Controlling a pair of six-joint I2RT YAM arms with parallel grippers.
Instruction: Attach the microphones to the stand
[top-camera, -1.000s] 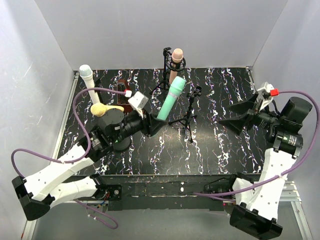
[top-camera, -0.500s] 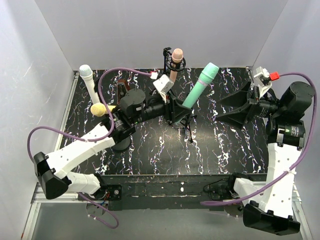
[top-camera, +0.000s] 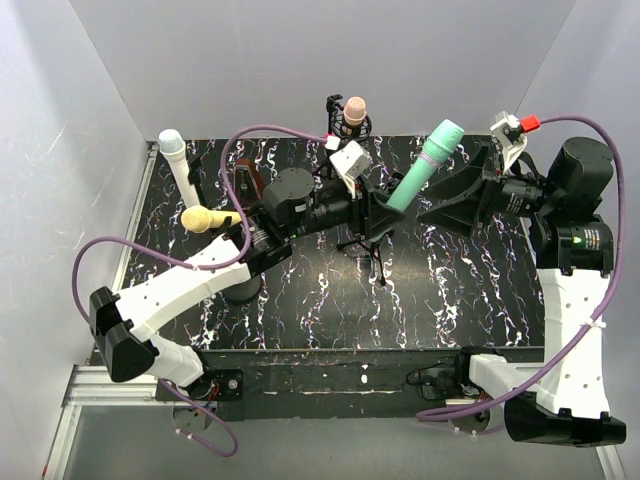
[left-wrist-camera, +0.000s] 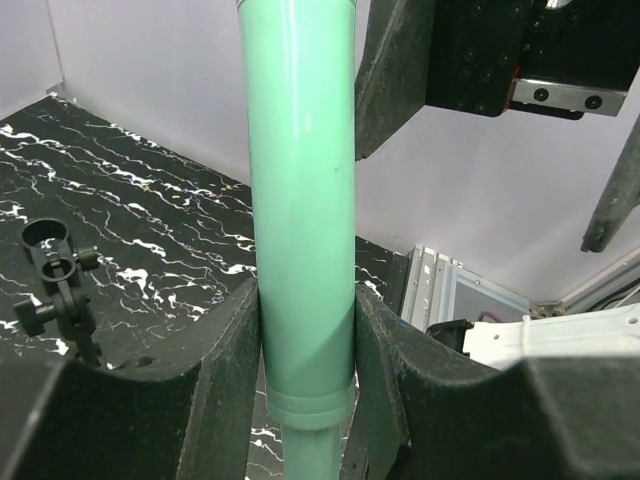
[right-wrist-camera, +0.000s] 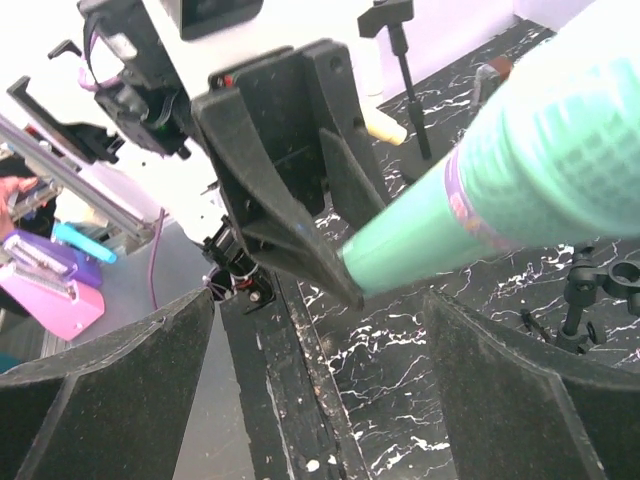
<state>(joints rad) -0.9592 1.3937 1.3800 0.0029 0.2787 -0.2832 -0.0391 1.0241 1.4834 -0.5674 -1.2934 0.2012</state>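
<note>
My left gripper is shut on the lower body of the teal-green microphone, held in the air with its head pointing up and to the right. In the left wrist view the microphone stands pinched between both fingers. My right gripper is open just right of the microphone, and the head lies outside its spread fingers without touching. A peach-pink microphone sits in the rear stand. The white microphone and the yellow one stand at the left. An empty small tripod stand is below my left gripper.
A brown block shows partly behind the left arm. White walls close in the marbled black table on three sides. The empty stand's clip shows at the lower left of the left wrist view.
My left arm has swung right and up, carrying the teal-green microphone over to the right gripper. The right gripper has moved left and up to meet it, staying open.
</note>
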